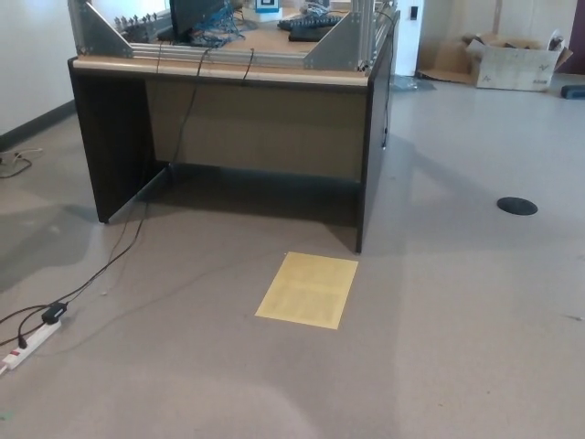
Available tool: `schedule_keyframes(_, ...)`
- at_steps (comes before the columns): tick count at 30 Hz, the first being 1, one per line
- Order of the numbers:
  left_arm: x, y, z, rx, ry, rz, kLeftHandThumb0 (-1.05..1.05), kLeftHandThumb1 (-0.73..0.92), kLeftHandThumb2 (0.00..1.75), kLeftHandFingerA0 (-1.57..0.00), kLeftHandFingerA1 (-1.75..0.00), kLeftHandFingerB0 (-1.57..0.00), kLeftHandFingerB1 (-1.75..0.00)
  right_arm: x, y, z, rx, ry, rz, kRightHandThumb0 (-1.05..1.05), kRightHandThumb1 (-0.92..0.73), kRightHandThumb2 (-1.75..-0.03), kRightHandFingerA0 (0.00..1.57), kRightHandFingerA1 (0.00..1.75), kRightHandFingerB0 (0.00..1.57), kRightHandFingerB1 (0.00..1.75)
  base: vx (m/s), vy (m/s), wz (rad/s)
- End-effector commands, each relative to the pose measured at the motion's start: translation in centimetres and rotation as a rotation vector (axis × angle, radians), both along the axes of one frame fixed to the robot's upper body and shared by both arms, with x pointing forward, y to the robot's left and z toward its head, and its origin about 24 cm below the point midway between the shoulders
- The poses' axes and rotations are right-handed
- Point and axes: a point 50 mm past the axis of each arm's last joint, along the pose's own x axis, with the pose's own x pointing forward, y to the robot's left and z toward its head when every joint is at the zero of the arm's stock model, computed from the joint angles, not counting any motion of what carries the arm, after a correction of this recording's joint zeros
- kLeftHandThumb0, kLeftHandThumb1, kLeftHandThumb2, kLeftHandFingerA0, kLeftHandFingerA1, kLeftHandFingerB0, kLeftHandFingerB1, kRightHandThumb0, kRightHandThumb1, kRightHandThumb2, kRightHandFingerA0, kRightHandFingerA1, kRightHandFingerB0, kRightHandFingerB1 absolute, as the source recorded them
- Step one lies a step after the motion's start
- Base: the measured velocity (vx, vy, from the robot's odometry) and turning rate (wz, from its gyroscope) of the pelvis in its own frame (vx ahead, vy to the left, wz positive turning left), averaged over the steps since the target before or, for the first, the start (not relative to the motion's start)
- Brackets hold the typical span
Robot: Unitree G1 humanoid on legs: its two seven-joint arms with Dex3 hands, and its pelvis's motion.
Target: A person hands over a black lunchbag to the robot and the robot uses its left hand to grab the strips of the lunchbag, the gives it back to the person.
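No black lunchbag shows anywhere in the head view, and no person is in sight. Neither of my hands shows either; no part of my arms comes into the picture. The view looks down over a grey floor toward a dark desk (228,119).
The dark desk carries a metal frame (338,41) and cables on top. A yellow sheet (307,289) lies on the floor before it. A white power strip (29,342) with black cables lies at lower left. A cardboard box (512,62) stands far right, and a black floor disc (517,206) lies at right.
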Motion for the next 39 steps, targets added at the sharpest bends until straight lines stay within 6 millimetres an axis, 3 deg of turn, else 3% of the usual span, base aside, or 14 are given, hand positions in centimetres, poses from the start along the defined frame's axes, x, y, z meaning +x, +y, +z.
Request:
schedule_keyframes(1,2.6,-0.9,5.2,0.092,-0.171,-0.098,-0.16,0.44,0.84,-1.22,-1.41,-1.01,-1.31,-0.1,-0.7,0.2,-0.006,-0.016,-0.024,-0.69,-0.74,-0.64,0.54,0.45,0.50,0.42,0.00,0.000,0.00)
schedule_keyframes(2,2.7,-0.9,5.4,0.093,-0.173,-0.099,-0.16,0.44,0.84,-1.22,-1.41,-1.01,-1.31,-0.1,-0.7,0.2,-0.006,-0.016,-0.024,-0.69,-0.74,-0.64,0.54,0.45,0.50,0.42,0.00,0.000,0.00)
schedule_keyframes(3,3.5,-1.3,6.9,0.121,-0.214,-0.106,-0.13,0.61,0.58,-0.89,-1.75,-0.65,-1.74,-0.1,-0.7,0.2,-0.015,-0.016,-0.018,-0.68,-0.75,-0.63,0.54,0.45,0.50,0.42,0.00,0.000,0.00)
schedule_keyframes(9,7.5,-4.2,14.8,0.205,-0.364,-0.169,-0.14,0.61,0.56,-0.85,-1.75,-0.63,-1.72,0.1,-0.6,0.3,-0.016,-0.019,-0.022,-0.69,-0.74,-0.64,0.55,0.44,0.51,0.42,0.00,0.000,0.00)
schedule_keyframes(11,9.2,-6.3,17.9,0.228,-0.410,-0.205,-0.14,0.63,0.55,-0.83,-1.75,-0.60,-1.74,0.0,-0.6,0.2,-0.018,-0.015,-0.026,-0.68,-0.75,-0.64,0.54,0.43,0.52,0.41,0.00,0.000,0.00)
schedule_keyframes(15,10.8,-8.4,20.1,0.222,-0.433,-0.267,-0.12,0.63,0.55,-0.80,-1.75,-0.57,-1.75,0.1,-0.6,0.3,-0.019,-0.018,-0.028,-0.68,-0.75,-0.64,0.54,0.43,0.53,0.42,0.00,0.000,0.00)
schedule_keyframes(16,11.8,-10.6,22.0,0.233,-0.459,-0.301,-0.14,0.61,0.55,-0.80,-1.75,-0.57,-1.75,0.2,-0.7,0.4,-0.024,-0.024,-0.027,-0.70,-0.75,-0.65,0.55,0.44,0.52,0.42,0.00,0.000,0.00)
schedule_keyframes(18,12.7,-13.0,23.5,0.230,-0.455,-0.334,-0.17,0.63,0.54,-0.78,-1.75,-0.56,-1.75,0.5,-0.6,0.5,-0.021,-0.028,-0.034,-0.70,-0.74,-0.64,0.55,0.44,0.53,0.42,0.00,0.000,0.00)
schedule_keyframes(22,14.0,-16.5,25.3,0.250,-0.445,-0.383,-0.20,0.60,0.55,-0.82,-1.75,-0.55,-1.74,0.6,-0.6,0.7,-0.016,-0.041,-0.035,-0.67,-0.76,-0.63,0.56,0.44,0.56,0.44,0.00,0.000,0.00)
schedule_keyframes(28,14.7,-23.6,27.7,0.320,-0.433,-0.455,-0.26,0.57,0.56,-0.85,-1.75,-0.64,-1.66,1.0,-0.6,1.0,0.009,-0.056,-0.041,-0.67,-0.74,-0.62,0.57,0.46,0.60,0.45,0.00,0.000,0.00)
schedule_keyframes(31,14.6,-25.6,28.2,0.354,-0.421,-0.480,-0.25,0.59,0.55,-0.84,-1.75,-0.60,-1.72,1.3,-0.7,1.2,-0.020,-0.051,-0.034,-0.69,-0.73,-0.64,0.57,0.45,0.58,0.43,0.00,0.000,0.00)
schedule_keyframes(39,14.3,-27.9,28.7,0.369,-0.394,-0.528,-0.26,0.57,0.55,-0.81,-1.75,-0.61,-1.69,1.6,-0.9,1.5,-0.031,-0.047,-0.006,-0.68,-0.75,-0.64,0.55,0.44,0.59,0.44,0.00,0.000,0.00)
